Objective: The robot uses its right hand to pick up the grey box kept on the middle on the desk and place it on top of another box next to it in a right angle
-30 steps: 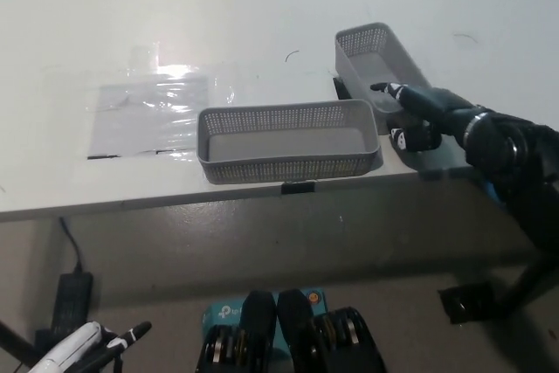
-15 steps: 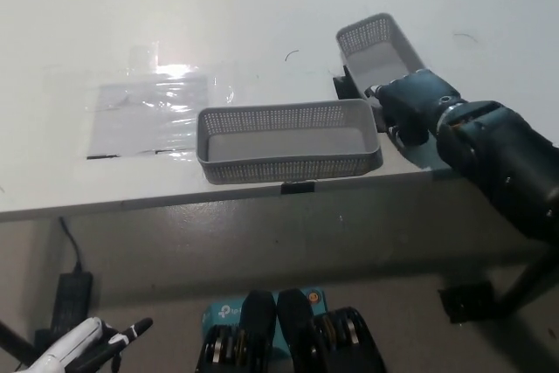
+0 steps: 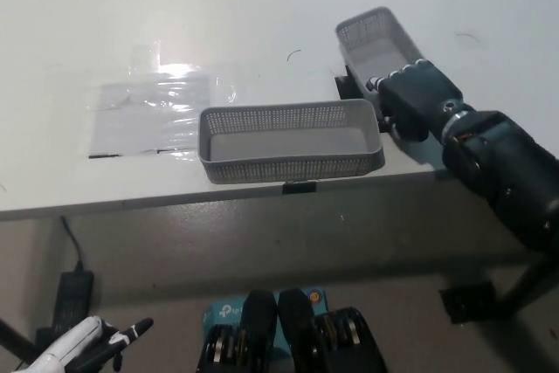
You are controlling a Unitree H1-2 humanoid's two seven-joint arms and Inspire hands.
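Lab or office test bench: plain white desk (image 3: pixel 262 6), power adapter (image 3: pixel 72 294) on grey floor (image 3: pixel 175 259).

Grey box (image 3: pixel 374 39): perforated mesh walls, open top, oblong. Near end under fingers of black right hand (image 3: pixel 410 93), which close over its rim; far end extends up and away beyond hand, tilted, near end looks raised off desk. Inside empty.

Second grey box (image 3: pixel 290 140): same mesh make, longer side running left to right, upright and flat at desk's front edge. Sits just left of hand and slightly nearer camera; its right end close beside hand, contact unclear. Inside empty.
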